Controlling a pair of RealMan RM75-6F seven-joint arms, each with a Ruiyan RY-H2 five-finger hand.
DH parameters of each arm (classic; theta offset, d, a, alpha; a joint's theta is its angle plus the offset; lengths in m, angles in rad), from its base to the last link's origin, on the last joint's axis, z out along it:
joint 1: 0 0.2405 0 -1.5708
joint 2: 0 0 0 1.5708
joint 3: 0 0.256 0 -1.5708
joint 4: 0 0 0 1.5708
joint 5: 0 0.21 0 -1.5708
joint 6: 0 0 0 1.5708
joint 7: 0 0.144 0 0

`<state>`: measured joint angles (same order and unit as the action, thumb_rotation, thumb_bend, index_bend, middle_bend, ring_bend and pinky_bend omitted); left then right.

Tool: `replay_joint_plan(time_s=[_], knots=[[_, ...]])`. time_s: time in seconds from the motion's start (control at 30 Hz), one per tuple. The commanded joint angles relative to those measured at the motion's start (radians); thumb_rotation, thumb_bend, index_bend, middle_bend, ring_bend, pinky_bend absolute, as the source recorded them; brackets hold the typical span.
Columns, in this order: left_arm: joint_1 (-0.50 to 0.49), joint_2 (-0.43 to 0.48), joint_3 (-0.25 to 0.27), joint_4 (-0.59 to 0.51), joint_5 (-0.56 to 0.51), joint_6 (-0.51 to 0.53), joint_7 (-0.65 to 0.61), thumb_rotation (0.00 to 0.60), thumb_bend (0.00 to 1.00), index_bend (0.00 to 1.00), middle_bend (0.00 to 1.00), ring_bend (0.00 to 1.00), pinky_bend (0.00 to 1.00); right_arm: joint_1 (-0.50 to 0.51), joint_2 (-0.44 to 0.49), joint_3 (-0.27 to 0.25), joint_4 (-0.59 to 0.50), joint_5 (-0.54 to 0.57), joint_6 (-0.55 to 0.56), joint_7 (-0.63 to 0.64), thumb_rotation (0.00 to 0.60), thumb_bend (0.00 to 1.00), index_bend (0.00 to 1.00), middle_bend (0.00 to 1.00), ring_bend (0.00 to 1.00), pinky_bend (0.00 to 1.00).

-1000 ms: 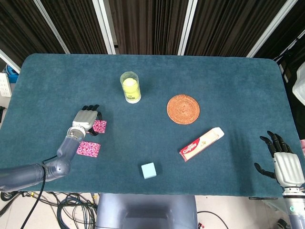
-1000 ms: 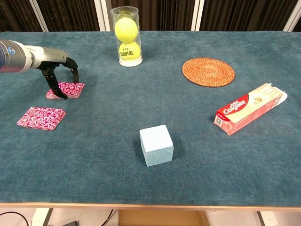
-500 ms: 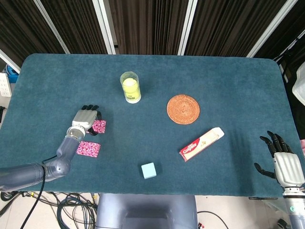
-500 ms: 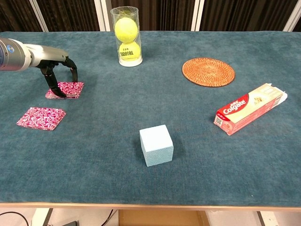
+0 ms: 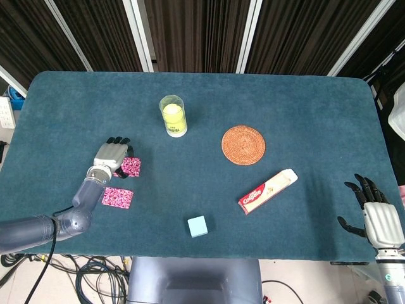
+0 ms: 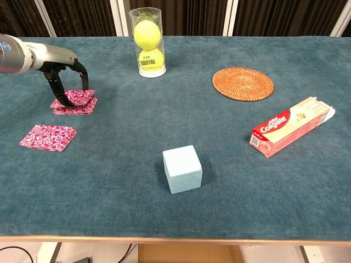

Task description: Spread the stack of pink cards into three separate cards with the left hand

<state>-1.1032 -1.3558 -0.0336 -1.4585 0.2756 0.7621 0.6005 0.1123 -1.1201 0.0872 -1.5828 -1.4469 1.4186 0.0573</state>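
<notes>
One pink patterned card (image 6: pixel 48 137) (image 5: pixel 117 197) lies alone near the table's front left. Further back sits a small stack of pink cards (image 6: pixel 77 106) (image 5: pixel 131 166); its top card (image 6: pixel 74 97) is lifted off the lower one. My left hand (image 6: pixel 64 76) (image 5: pixel 109 154) arches over this stack with its fingers gripping the top card. My right hand (image 5: pixel 374 215) hovers near the table's front right corner, fingers spread and holding nothing; the chest view does not show it.
A clear tube of tennis balls (image 6: pixel 146 42) stands at the back centre. A woven round coaster (image 6: pixel 242 84) lies to its right. A Colgate toothpaste box (image 6: pixel 292 126) lies at the right, and a light blue cube (image 6: pixel 182 169) sits near the front middle.
My left hand has risen slightly, lifting the top card away from the one beneath, so two offset cards now show. The right hand has not moved.
</notes>
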Motion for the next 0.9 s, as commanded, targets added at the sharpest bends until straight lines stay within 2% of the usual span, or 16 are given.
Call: replay_joint_plan(time_s=[0.03, 0.23, 0.53, 0.7, 0.9], knots=[[-0.009, 0.009, 0.004, -0.011, -0.016, 0.005, 0.009, 0.600, 0.33, 0.50, 0.16, 0.00, 0.00, 0.000, 0.001, -0.001, -0.001, -0.002, 0.000, 0.002, 0.600, 0.21, 0.18, 0.04, 0.05, 0.19], [-0.031, 0.020, 0.015, -0.011, -0.050, 0.019, 0.039, 0.600, 0.33, 0.51, 0.16, 0.00, 0.00, -0.005, 0.000, -0.004, -0.001, -0.003, 0.006, 0.003, 0.600, 0.21, 0.19, 0.04, 0.05, 0.19], [-0.070, -0.027, -0.004, 0.173, -0.096, -0.032, 0.061, 0.600, 0.33, 0.52, 0.16, 0.00, 0.00, -0.002, -0.002, -0.003, -0.002, 0.005, -0.003, -0.010, 0.600, 0.21, 0.19, 0.04, 0.05, 0.19], [-0.081, -0.079, -0.031, 0.297, -0.077, -0.105, 0.034, 0.600, 0.33, 0.52, 0.17, 0.00, 0.00, 0.003, -0.002, 0.002, -0.003, 0.018, -0.013, -0.021, 0.600, 0.21, 0.19, 0.04, 0.05, 0.19], [-0.083, -0.129, -0.038, 0.380, -0.040, -0.153, 0.012, 0.600, 0.33, 0.53, 0.17, 0.00, 0.00, 0.005, -0.003, 0.005, -0.003, 0.033, -0.022, -0.032, 0.600, 0.21, 0.19, 0.04, 0.05, 0.19]])
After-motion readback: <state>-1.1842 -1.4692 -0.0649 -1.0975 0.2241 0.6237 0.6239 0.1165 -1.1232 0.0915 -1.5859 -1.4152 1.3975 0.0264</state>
